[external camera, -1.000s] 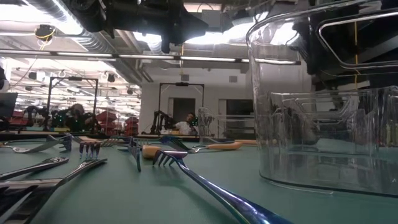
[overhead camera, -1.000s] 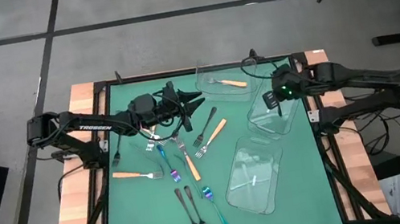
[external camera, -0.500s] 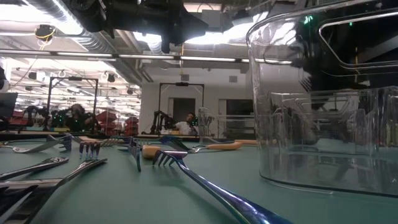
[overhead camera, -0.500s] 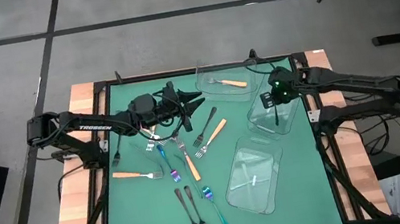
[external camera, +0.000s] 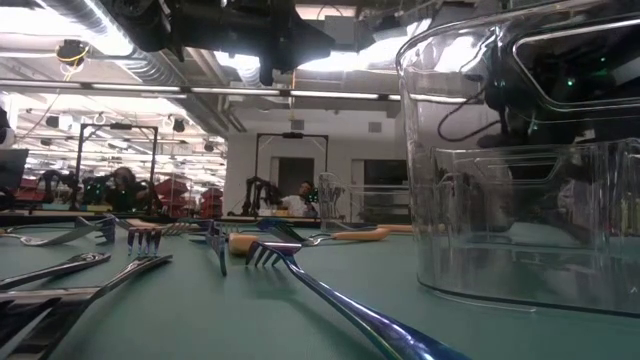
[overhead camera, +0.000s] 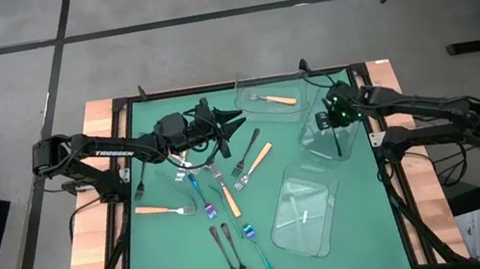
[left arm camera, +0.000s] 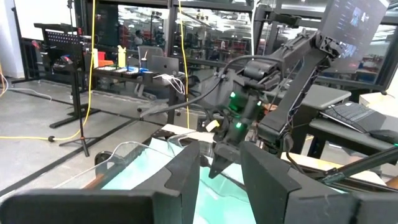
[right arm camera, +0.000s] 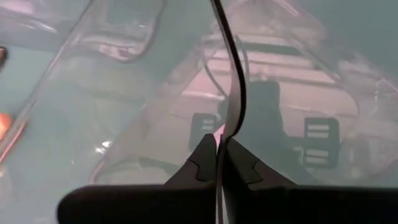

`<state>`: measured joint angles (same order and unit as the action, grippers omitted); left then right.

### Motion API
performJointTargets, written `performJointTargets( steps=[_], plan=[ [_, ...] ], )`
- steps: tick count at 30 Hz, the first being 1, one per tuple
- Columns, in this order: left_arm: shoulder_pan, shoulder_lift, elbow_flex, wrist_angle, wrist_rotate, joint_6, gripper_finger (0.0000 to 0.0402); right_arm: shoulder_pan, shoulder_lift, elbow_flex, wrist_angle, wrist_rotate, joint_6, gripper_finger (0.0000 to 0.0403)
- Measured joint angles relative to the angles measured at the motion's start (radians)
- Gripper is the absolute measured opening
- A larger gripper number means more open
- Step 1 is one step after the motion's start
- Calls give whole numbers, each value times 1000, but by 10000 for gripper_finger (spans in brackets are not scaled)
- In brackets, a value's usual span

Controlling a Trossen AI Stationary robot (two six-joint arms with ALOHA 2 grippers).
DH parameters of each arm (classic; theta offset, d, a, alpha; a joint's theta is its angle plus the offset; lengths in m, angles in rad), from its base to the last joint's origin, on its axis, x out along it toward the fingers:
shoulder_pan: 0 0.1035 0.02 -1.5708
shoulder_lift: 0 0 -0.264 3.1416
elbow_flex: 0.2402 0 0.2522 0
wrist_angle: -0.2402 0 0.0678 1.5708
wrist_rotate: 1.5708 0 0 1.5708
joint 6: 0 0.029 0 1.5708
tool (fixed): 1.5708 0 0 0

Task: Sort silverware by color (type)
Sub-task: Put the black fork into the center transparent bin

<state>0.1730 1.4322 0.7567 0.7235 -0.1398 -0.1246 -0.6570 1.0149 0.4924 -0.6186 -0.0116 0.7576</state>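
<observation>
Two tools: my right tool (overhead camera: 333, 129) is pinching a dark fork (right arm camera: 233, 93) over a clear tray (overhead camera: 349, 141); my left tool (overhead camera: 240, 125) is hovering parted, empty.

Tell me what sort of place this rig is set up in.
Probably a robotics lab or workshop: another robot arm stands on a bench in the background, a laptop sits on a desk, and exposed ducts run along the ceiling of a big open hall.
</observation>
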Motion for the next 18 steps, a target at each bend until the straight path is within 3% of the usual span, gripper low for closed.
performJointTargets(
  steps=[18],
  plan=[
    [0,0,0,-42,0,0,110,2,0,-29,45,108,-6,2]
  ],
)
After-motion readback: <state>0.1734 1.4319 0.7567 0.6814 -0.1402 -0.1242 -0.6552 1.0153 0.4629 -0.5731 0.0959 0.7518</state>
